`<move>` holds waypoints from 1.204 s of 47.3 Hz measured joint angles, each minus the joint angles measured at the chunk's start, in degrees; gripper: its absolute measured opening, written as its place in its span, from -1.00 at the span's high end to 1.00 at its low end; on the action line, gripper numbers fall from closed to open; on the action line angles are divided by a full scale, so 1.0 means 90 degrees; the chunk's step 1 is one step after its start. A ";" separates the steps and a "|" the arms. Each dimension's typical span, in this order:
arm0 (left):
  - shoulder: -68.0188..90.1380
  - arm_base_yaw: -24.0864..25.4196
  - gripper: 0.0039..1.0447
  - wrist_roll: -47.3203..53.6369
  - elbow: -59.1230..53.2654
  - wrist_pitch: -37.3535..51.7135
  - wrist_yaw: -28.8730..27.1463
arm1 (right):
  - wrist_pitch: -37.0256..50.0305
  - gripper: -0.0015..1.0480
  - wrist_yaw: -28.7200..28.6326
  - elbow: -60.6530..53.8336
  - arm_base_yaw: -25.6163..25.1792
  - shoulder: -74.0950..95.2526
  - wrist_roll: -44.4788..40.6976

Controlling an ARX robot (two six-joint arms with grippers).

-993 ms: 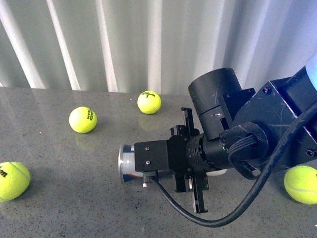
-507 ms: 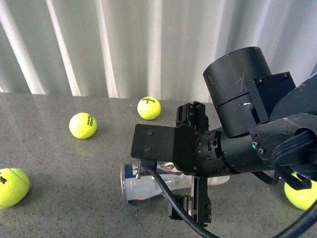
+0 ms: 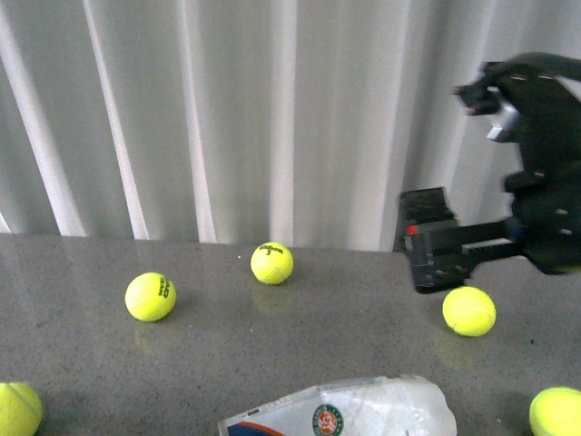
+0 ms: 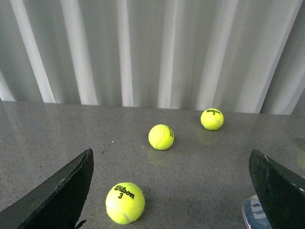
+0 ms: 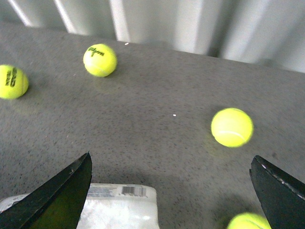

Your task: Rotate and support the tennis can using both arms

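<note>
On the counter [image 3: 73, 272], one can [image 3: 340, 413] lies on its side at the near edge, five balls [image 3: 150, 296] scattered around it. Left pincer [image 4: 170, 157] and right pincer [image 5: 170, 156], two in all, both gape wide, empty, clear of the can.

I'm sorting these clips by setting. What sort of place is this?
Probably a lab test bench, not a court: a grey speckled tabletop backed by a white pleated curtain, with loose tennis balls and a tennis can laid out.

Clear tennis can [image 3: 340, 411] with white label lies on its side on the desk [image 3: 227, 341]; black right arm [image 3: 545, 200] raised above
</note>
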 joint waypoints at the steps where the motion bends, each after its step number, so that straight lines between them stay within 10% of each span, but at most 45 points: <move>1: 0.0000 0.0000 -0.88 -0.0002 0.0000 0.0000 0.0000 | 0.0029 -0.87 0.0080 -0.0163 -0.0046 -0.0189 0.0117; 14: -0.0005 0.0000 -0.88 -0.0002 0.0000 0.0000 -0.0002 | -0.0056 -0.87 0.0197 -0.0775 -0.0223 -0.1132 0.0704; 23: -0.0005 0.0000 -0.88 -0.0002 0.0000 0.0000 -0.0005 | 0.4070 -0.18 0.0945 -0.2569 -0.0527 -0.1399 -0.0260; 39: -0.0007 0.0000 -0.88 -0.0002 0.0000 0.0000 -0.0002 | 0.3910 0.94 0.0323 -0.3725 -0.1151 -0.2839 -0.0432; 57: -0.0007 0.0000 -0.88 -0.0002 0.0000 0.0000 -0.0002 | 0.3094 0.93 -0.0459 -0.4325 -0.1851 -0.4255 -0.0449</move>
